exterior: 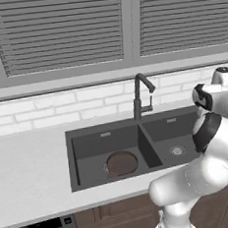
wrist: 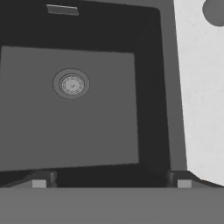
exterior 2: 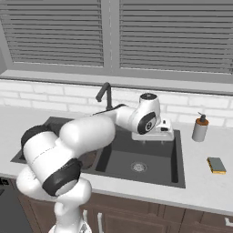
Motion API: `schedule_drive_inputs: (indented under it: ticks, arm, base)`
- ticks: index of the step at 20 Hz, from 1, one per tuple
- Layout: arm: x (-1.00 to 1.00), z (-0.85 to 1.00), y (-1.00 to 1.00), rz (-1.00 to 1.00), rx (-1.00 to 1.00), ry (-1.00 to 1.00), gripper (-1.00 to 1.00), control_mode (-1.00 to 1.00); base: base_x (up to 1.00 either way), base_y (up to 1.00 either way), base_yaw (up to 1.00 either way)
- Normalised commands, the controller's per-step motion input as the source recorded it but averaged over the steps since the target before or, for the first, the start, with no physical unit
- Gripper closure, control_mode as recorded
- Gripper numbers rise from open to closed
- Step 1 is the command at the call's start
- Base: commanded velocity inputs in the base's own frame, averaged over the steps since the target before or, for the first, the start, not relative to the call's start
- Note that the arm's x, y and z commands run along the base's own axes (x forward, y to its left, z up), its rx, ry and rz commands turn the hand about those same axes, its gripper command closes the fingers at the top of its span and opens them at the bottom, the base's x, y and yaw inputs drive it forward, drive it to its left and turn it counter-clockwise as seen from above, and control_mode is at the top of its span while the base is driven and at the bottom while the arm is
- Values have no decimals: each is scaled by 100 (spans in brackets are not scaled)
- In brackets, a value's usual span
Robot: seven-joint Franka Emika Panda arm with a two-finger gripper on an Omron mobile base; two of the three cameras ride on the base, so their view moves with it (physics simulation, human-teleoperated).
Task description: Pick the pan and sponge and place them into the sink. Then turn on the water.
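Hovering claw (wrist: pixel 111 183) wide open over right sink (wrist: pixel 173 87) basin.

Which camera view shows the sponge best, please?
The right base view shows it best: the sponge lies in plain sight on the counter, right of the sink, near the soap bottle. The hand view looks down into the right basin instead.

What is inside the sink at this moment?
The pan lies in the left basin of the sink. The right basin holds only its drain. The pan covers the left drain, and the arm hides part of that basin.
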Motion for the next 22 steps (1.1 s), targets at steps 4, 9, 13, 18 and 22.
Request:
schedule_drive_inputs:
  ticks: [4,9,13,18,22]
  arm:
    - [42,-25,-43,-4,0,0,-100,-100]
    - [28,-20,-32,-1,0,0,-100,-100]
    - [27,-22,-27,0,0,0,-100,-100]
    - [17,-15,-21,0,0,0,-100,-100]
    - [0,0,-6,0,0,1,-100,-100]
  base:
    - [0,0,0]
    - [0,0,0]
    - [0,0,0]
    - [0,0,0]
    - [0,0,0]
